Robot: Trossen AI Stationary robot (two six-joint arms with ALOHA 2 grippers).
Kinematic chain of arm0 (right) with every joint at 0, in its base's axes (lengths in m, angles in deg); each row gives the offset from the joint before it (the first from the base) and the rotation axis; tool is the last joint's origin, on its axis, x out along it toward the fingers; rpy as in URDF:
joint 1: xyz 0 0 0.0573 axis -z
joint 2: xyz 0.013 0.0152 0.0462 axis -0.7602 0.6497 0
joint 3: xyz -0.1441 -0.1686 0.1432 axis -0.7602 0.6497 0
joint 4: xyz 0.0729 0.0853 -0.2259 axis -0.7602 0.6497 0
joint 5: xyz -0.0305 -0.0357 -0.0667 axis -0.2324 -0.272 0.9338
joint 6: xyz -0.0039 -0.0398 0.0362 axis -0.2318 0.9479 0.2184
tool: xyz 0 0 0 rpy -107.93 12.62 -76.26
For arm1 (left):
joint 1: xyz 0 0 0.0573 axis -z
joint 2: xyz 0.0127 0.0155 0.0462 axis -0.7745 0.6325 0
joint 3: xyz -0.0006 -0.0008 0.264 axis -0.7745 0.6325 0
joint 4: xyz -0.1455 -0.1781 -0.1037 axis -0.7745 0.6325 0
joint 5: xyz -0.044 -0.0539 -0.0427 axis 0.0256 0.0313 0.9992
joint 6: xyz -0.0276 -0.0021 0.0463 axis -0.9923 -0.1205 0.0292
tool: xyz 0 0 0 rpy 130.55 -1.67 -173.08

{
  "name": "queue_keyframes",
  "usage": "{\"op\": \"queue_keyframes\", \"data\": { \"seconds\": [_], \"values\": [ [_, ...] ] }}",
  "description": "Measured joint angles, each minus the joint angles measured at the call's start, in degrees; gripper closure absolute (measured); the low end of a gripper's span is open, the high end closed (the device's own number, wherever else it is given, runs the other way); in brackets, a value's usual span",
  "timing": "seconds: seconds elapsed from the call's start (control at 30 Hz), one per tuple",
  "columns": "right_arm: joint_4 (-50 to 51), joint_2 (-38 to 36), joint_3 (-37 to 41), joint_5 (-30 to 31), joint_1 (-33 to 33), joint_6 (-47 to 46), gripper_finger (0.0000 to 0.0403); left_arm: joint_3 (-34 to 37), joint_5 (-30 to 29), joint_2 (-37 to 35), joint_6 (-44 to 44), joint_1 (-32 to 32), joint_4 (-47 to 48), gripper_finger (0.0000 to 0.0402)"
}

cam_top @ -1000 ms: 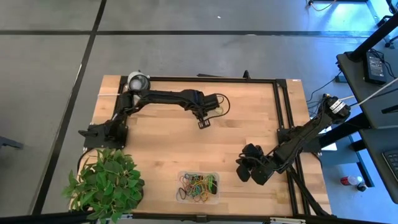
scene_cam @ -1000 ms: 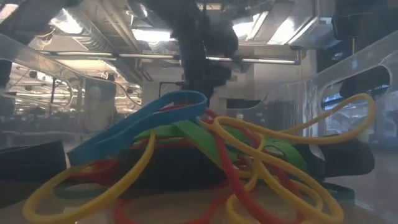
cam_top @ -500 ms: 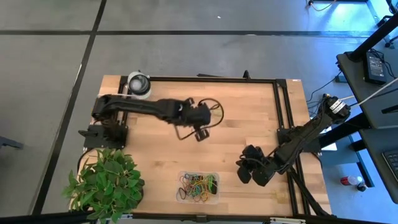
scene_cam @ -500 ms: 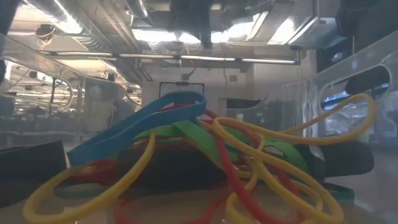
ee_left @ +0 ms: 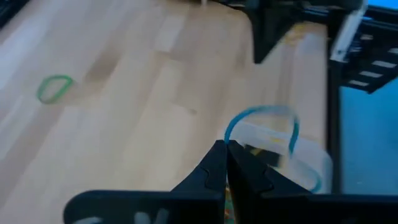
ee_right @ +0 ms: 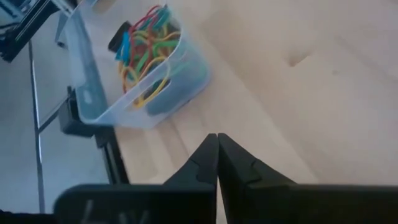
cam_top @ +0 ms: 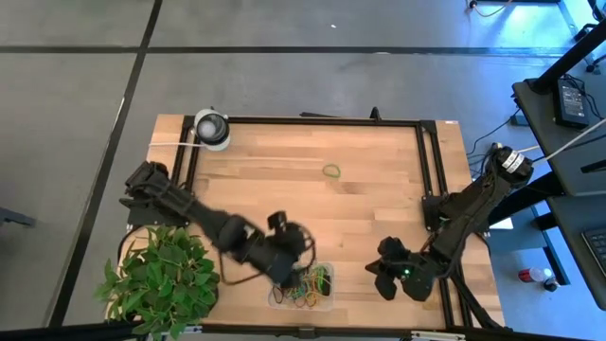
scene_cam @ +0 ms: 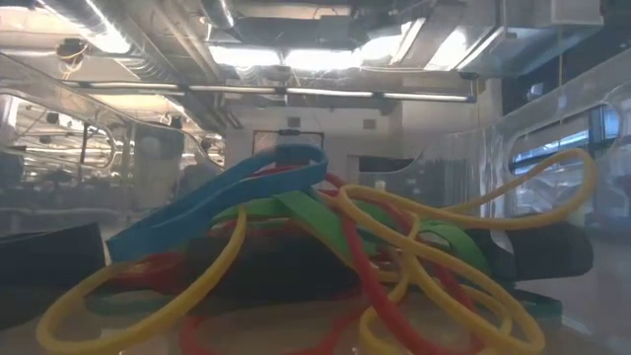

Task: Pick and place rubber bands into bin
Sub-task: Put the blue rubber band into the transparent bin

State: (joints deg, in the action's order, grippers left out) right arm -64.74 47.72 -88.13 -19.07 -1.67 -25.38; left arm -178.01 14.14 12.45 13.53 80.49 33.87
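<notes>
Left gripper (ee_left: 226, 163), fingers pinched on a blue band (ee_left: 261, 127), hangs at the bin's (cam_top: 327, 294) left rim, drop point just to its right. Right gripper (ee_right: 217, 163), closed and empty, waits beside. A green band (cam_top: 331, 170) lies far up-table.

Overhead camera looks straight down on the table (cam_top: 379, 189); the low camera sits just outside the bin (cam_top: 301, 284), looking through its clear wall at the rubber bands (scene_cam: 325, 247). Wrist cameras look past their fingertips; the right shares that bin.
</notes>
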Motion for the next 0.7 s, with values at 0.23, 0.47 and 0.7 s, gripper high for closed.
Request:
{"op": "queue_keyframes", "data": {
  "seconds": [0.23,0.47,0.7],
  "values": [
    [-2.1,0.0,0.0,0.1,-2.1,0.0,0.0398,0.0,-5.0,2.0,-9.7,6.7,0.3,0.04],
    [-4.8,0.0,0.0,0.1,-3.1,0.0,0.0394,0.0,0.3,9.3,-14.7,7.0,0.3,0.04],
    [-6.3,0.0,0.0,0.1,-4.1,0.0,0.04,0.0,10.2,17.2,-19.8,6.7,0.2,0.04]
  ]
}}
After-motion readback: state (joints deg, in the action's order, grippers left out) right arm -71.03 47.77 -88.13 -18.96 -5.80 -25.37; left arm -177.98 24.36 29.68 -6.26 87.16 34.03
